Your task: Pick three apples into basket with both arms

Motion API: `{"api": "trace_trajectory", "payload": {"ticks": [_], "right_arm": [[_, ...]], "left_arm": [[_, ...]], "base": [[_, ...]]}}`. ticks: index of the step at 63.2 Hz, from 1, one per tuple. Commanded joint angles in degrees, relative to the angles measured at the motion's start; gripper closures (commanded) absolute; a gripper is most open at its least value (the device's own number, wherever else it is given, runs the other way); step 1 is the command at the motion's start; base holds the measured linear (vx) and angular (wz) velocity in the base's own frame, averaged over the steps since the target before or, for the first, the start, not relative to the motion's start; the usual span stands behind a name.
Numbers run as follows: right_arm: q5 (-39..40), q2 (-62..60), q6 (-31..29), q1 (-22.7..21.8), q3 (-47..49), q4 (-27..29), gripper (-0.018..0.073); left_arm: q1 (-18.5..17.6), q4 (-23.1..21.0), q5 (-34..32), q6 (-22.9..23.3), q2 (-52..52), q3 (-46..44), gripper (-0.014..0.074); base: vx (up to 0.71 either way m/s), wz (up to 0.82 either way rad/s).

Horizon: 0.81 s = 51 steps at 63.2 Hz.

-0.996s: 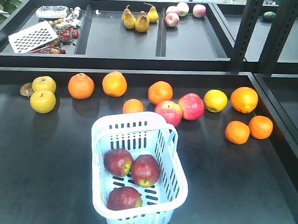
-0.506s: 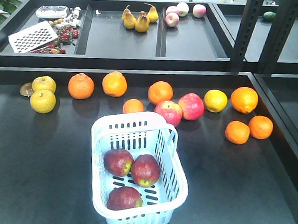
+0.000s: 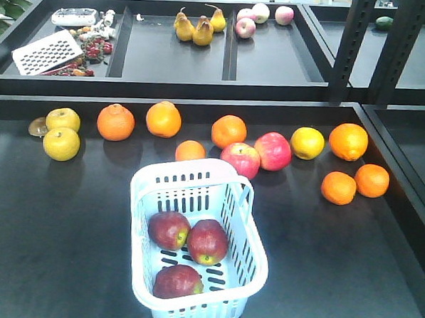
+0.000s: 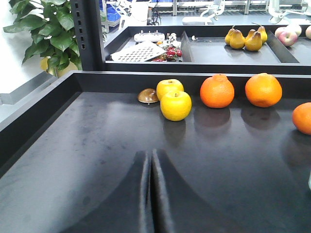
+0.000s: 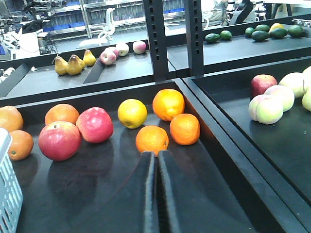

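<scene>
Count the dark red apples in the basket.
3, all in the basket: one apple at left, one touching it at right, one nearest the front wall. None looks hidden.

I see the basket near rim above the frame bottom; in the right wrist view only its corner shows. Back-tray clutter is too small to identify.

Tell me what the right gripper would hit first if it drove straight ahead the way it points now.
Most likely the small orange sitting directly beyond the right gripper, whose fingers are shut. It lies on the black tabletop in line with the tips, though the gap between them is hard to judge from the wrist view.
</scene>
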State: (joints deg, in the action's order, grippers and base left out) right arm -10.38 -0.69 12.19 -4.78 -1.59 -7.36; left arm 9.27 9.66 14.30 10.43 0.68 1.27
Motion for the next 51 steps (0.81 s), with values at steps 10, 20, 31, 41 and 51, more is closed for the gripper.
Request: {"api": "trace_trajectory", "payload": {"ticks": [10, 20, 31, 41, 51], "right_arm": [[4.49, -0.74, -0.59, 4.27, -0.84, -0.35, 0.0564], [4.49, -0.74, -0.59, 4.91, -0.84, -0.35, 0.0564], [4.49, -0.74, -0.59, 4.91, -0.84, -0.35, 0.0564], [4.49, -0.74, -0.59, 4.91, -0.84, -0.35, 0.0564], [4.49, -0.74, -0.59, 4.91, -0.84, -0.35, 0.0564]], "left_arm": [[0.1, 0.14, -4.26, 0.42, 0.87, 0.52, 0.0603], [0.1, 0.14, -4.26, 0.42, 0.87, 0.52, 0.0603], [0.1, 0.14, -4.26, 0.42, 0.87, 0.52, 0.0603], [0.1, 0.14, -4.26, 0.42, 0.87, 0.52, 0.0603], [0.1, 0.14, -4.26, 0.42, 0.87, 0.52, 0.0603]], "base": [[0.0, 0.0], [0.0, 0.0], [0.0, 0.0], [0.0, 0.0], [0.0, 0.0]]}}
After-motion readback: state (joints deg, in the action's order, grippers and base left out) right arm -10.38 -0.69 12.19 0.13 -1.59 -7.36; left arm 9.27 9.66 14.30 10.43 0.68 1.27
